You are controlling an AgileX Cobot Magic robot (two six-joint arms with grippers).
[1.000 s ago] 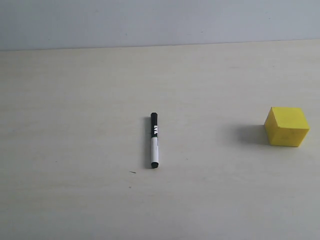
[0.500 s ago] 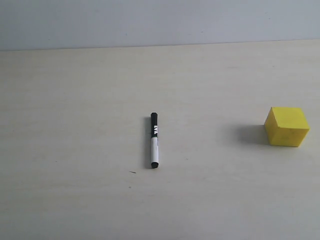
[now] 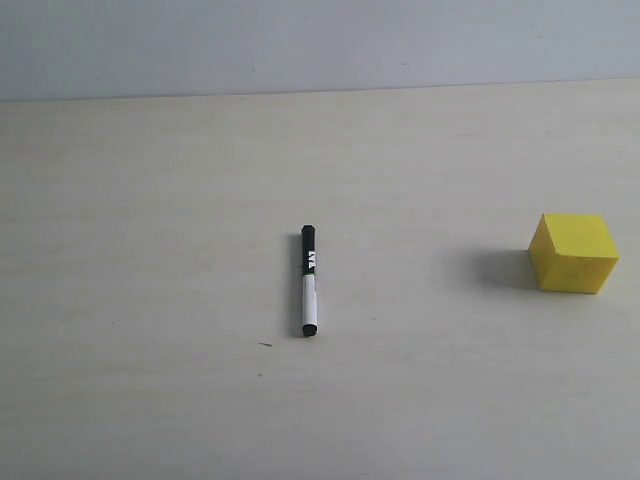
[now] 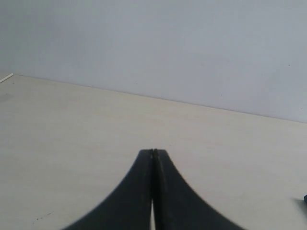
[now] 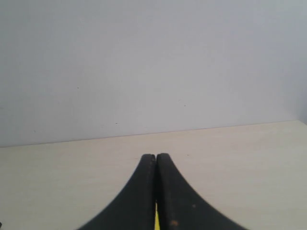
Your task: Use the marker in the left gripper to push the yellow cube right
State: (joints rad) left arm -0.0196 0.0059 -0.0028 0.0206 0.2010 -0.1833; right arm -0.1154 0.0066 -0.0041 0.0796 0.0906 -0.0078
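Note:
The marker [image 3: 308, 281] lies alone on the table near the middle of the exterior view, black cap end away from the camera, white barrel nearer. The yellow cube [image 3: 573, 253] rests far to its right, close to the right edge. Neither arm appears in the exterior view. In the left wrist view my left gripper [image 4: 153, 152] is shut with nothing between its fingers, above bare table. In the right wrist view my right gripper [image 5: 156, 156] is also shut and empty; a thin yellow sliver [image 5: 156, 218] shows through the slit between its fingers.
The pale table [image 3: 150, 200] ends at a grey-white wall [image 3: 300, 40] at the back. A small dark speck [image 3: 265, 346] lies just left of the marker's near end. A dark bit [image 4: 304, 197] sits at the edge of the left wrist view.

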